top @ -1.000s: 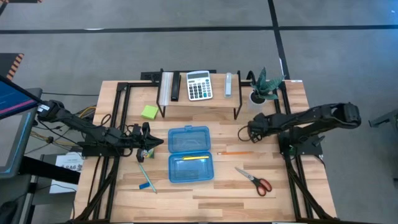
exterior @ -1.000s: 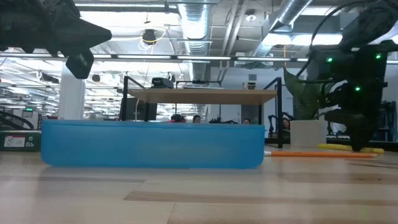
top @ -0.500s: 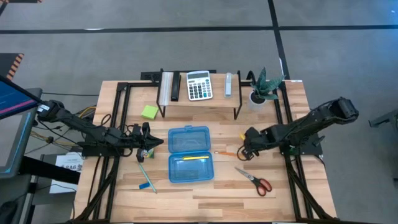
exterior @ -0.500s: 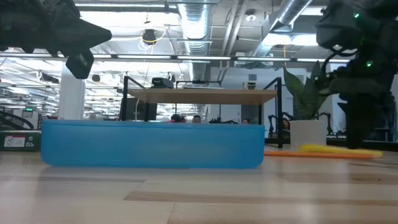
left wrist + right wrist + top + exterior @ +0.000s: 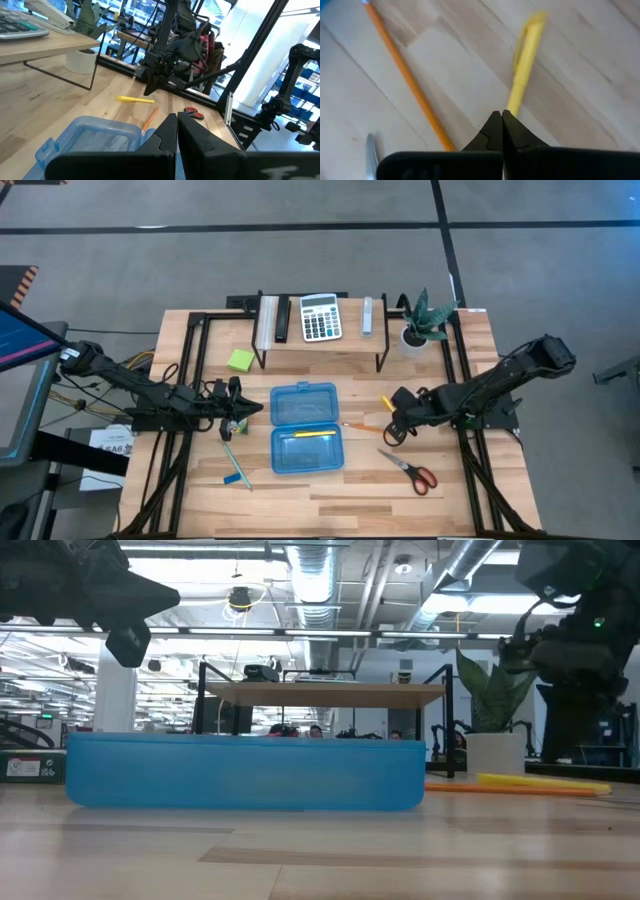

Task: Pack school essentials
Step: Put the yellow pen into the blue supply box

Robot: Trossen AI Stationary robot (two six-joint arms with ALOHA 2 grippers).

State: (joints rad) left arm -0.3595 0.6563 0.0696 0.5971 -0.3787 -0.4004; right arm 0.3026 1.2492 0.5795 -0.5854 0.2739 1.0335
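Observation:
An open blue plastic case (image 5: 306,427) lies mid-table with a yellow pencil (image 5: 310,434) in its near half. Right of it, an orange pencil (image 5: 366,426) and a yellow pen (image 5: 387,402) lie flat on the wood. My right gripper (image 5: 392,433) hangs shut and empty above the table, between the orange pencil (image 5: 408,75) and the yellow pen (image 5: 525,60). Red-handled scissors (image 5: 411,471) lie nearer the front. A blue pen (image 5: 232,459) lies left of the case, and a lime sticky-note pad (image 5: 239,360) farther back. My left gripper (image 5: 236,412) waits shut, level, left of the case.
A low wooden shelf (image 5: 320,345) at the back carries a calculator (image 5: 320,317) and other small items. A potted plant (image 5: 424,322) stands at its right end. Black frame rails (image 5: 195,380) run along both sides of the table.
My right gripper has swung from beside the plant toward the table's near edge and a little left, rising and tipping. It now hangs over the spot by the orange pencil. The yellow pen lies uncovered where the gripper had been.

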